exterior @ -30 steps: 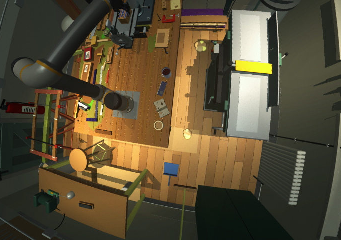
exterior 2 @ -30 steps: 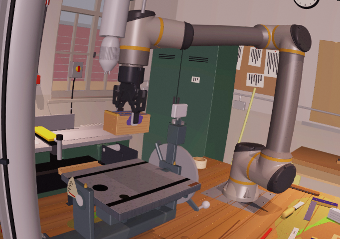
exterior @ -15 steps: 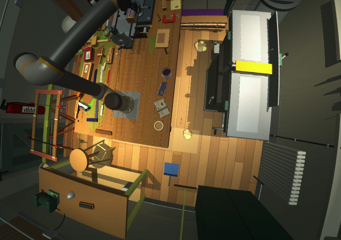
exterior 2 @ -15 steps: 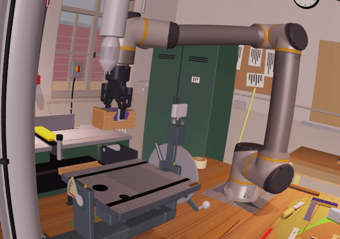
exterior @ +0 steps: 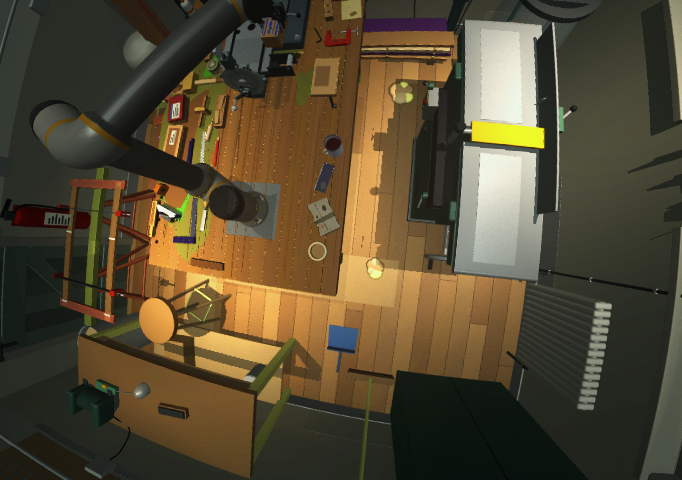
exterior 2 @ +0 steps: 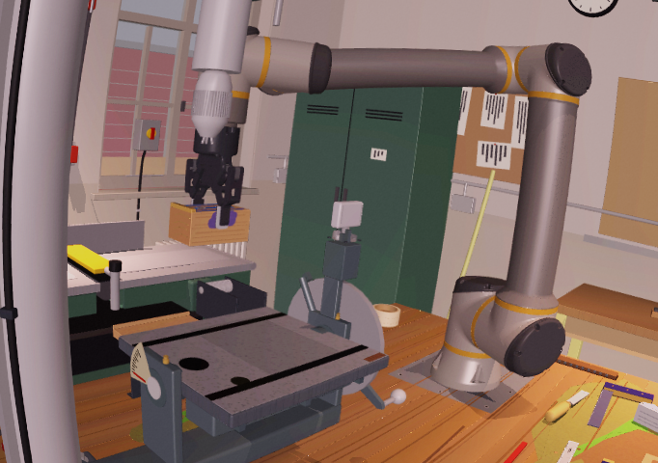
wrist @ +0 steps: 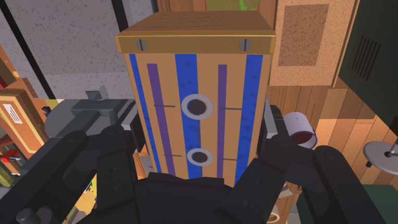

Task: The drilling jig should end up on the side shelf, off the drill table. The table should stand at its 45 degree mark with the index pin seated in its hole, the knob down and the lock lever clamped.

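At the bench's far end stands the grey drill table (exterior 2: 264, 349), lying nearly level with two black slots and a round hole, an angle scale (exterior 2: 141, 371) with a red pointer at its near corner. High above its far side, the wooden drilling jig (exterior 2: 209, 224) hangs in the air clamped in my gripper (exterior 2: 214, 210), clear of the table. From the wrist camera the jig (wrist: 196, 104) shows blue and purple stripes, two ringed bushing holes and a screwed end block. A white-balled lever (exterior 2: 390, 398) sticks out below the table's right side. The index pin and knob I cannot make out.
Behind the work a green cabinet (exterior 2: 363, 191) stands against the wall, and a long grey machine bed with a yellow block (exterior 2: 87, 257) runs along the left. A grey post with a white head (exterior 2: 344, 256) rises behind the table. Tape roll (exterior 2: 387, 314) sits near my arm's base.
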Tool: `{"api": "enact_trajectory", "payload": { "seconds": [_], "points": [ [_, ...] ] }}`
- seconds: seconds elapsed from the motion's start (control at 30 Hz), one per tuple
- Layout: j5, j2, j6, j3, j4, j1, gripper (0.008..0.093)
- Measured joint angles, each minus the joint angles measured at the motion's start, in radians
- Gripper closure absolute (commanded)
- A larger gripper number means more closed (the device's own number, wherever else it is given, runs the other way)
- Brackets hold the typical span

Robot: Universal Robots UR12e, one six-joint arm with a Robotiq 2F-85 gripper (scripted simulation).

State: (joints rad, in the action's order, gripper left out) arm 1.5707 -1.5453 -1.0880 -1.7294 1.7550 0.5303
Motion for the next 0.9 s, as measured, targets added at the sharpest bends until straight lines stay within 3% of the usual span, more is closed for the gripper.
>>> {"api": "enact_trajectory", "payload": {
  "seconds": [0.5, 0.9],
  "points": [
    [0.0, 0.031, 0.187, 0.032, -0.001, 0.151, 0.0934],
    [0.0, 0.043, 0.234, 0.045, -0.002, 0.187, 0.0934]
  ]
}}
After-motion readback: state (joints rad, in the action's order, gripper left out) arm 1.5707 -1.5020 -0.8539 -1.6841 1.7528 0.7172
